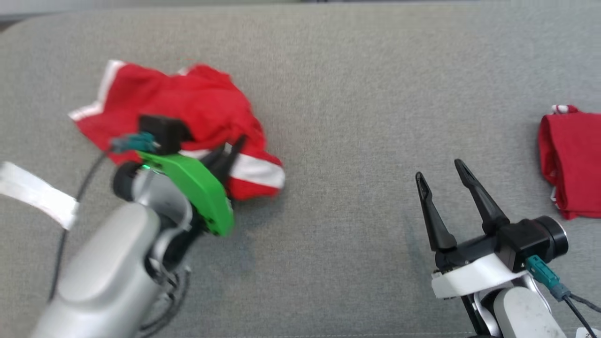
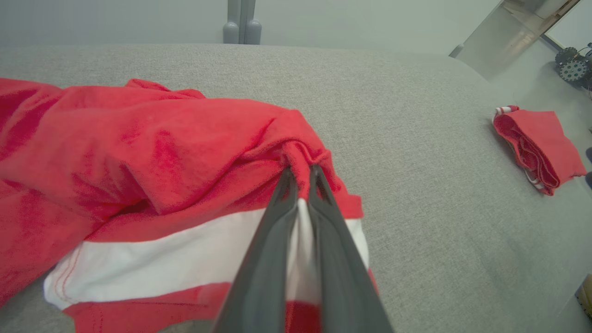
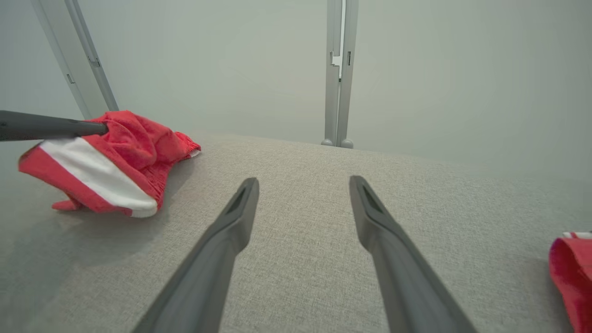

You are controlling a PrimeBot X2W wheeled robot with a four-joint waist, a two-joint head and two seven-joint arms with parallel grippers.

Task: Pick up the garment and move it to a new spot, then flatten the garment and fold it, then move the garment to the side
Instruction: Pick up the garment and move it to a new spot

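A crumpled red garment (image 1: 188,101) with white stripes lies on the grey surface at the left. My left gripper (image 1: 232,150) is shut on a fold of it near its right edge; in the left wrist view the two fingers pinch the red garment (image 2: 152,152) at the left gripper's tips (image 2: 299,172). From the right wrist view, the garment (image 3: 106,157) is lifted slightly at that pinch. My right gripper (image 1: 441,171) hovers open over bare fabric at the lower right, its fingers (image 3: 240,208) spread wide with nothing between them.
A second red garment (image 1: 570,159), folded, rests at the far right edge (image 2: 536,143). A strip of white tape (image 1: 37,195) hangs on the left arm's cable. A grey post (image 3: 340,74) stands beyond the far edge of the grey surface (image 1: 357,117).
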